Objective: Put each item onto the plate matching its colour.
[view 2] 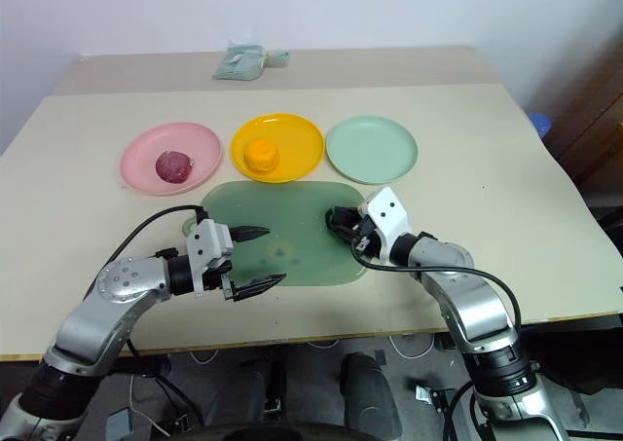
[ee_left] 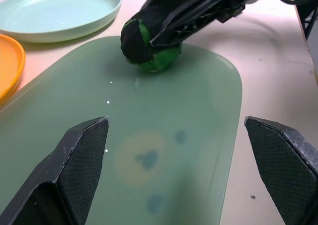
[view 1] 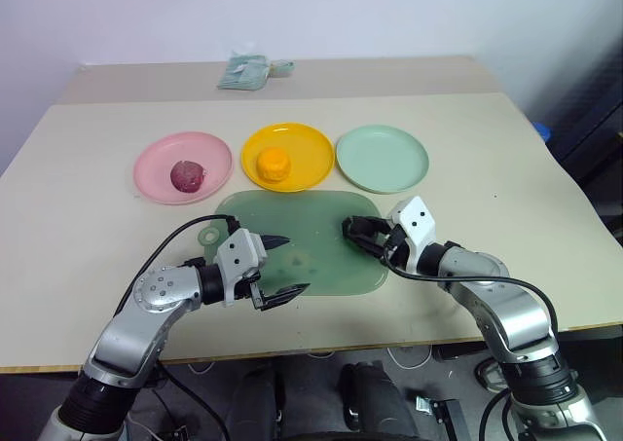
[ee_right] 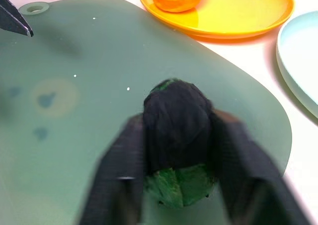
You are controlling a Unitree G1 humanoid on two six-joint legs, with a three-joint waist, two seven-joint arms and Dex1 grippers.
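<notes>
- A beige table stands against a pale wall; a crumpled pale-green packet lies at its far edge.
- In a row: pink plate with the dark red ball, yellow plate with the orange ball, bare mint plate.
- On the translucent green mat, the right gripper clamps the green-black ball.
- The left gripper hovers wide, holding nothing.

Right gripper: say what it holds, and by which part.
The right gripper is shut on the dark green ball, one finger on each side, on the green mat.
</notes>
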